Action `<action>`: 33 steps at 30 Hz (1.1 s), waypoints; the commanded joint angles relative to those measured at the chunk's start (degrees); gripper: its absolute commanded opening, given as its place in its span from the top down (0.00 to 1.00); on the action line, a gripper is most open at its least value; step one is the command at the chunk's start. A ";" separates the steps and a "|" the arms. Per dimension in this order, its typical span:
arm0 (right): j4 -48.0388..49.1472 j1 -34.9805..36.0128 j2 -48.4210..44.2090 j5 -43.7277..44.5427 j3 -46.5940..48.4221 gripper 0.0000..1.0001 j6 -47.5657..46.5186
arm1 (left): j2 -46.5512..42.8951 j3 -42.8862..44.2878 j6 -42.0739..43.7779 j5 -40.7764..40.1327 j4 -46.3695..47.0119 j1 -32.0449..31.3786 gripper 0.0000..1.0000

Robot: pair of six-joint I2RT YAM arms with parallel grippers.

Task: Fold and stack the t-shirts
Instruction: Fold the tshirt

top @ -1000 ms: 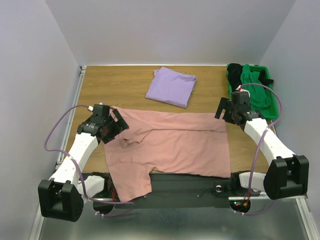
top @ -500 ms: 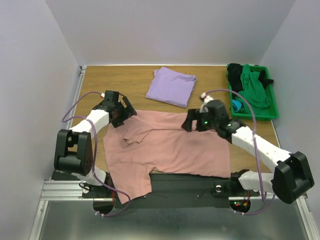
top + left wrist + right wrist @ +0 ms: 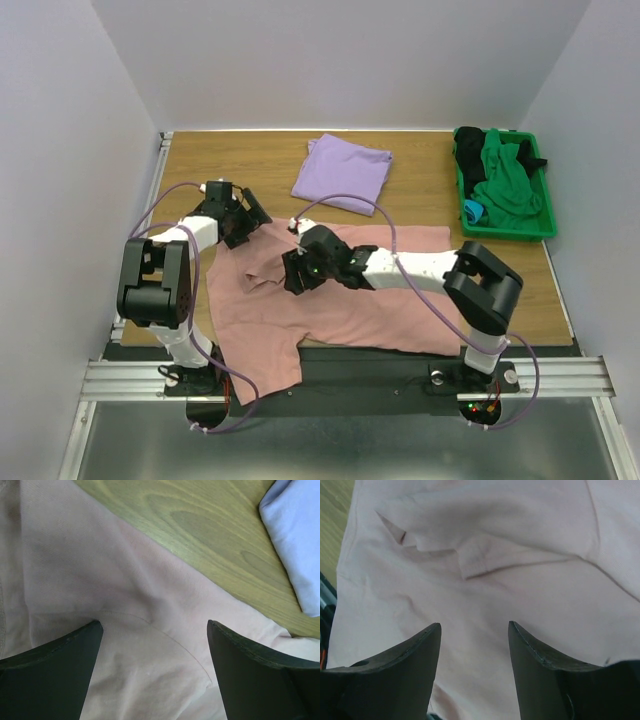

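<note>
Pale walls stand around a wooden table. The pink shirt lies spread out flat on the near half of the table. One end of it hangs over the near edge, on the left side. No print shows on the side facing up. The lavender shirt lies folded at the far middle of the table, apart from the pink one. A green bin sits in the far right corner with green and black cloth inside.

The left gripper is over the far left edge of the pink shirt, close to the bare wood. Its jaws are spread wide and nothing is between them. From the left wrist, a corner of the lavender shirt shows past the strip of wood.

The right arm reaches far across the table to the left. The right gripper points down at the left part of the pink shirt, where the cloth is rumpled. Its jaws stand apart with a gap between them, and they are not pinching any cloth.
</note>
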 commanded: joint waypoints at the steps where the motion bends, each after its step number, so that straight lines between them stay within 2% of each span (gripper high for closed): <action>1: 3.39 2.05 4.56 4.81 6.93 0.39 -1.57 | 1.79 -3.00 1.75 0.62 2.40 0.97 0.02; 6: 3.30 3.36 9.93 7.44 11.68 0.43 -2.27 | 2.58 -5.64 1.84 2.90 5.22 1.49 0.02; 13: 3.30 4.51 15.74 16.22 17.31 0.50 -1.66 | 1.35 -7.14 1.57 3.69 5.57 1.58 0.02; 20: 3.30 5.04 18.19 18.08 19.16 0.54 -1.04 | 0.82 -7.84 1.40 3.78 5.83 1.58 0.02; 23: 3.30 5.12 18.90 18.08 19.51 0.62 -0.43 | 0.65 -8.02 1.48 3.87 5.75 1.58 0.02; 27: 3.21 5.56 18.82 18.78 19.77 0.77 -0.42 | 0.73 -7.93 1.57 3.78 5.66 1.58 0.02; 33: 2.51 6.79 15.30 21.15 18.55 0.87 -0.86 | 0.82 -7.67 1.75 3.26 5.30 1.85 0.02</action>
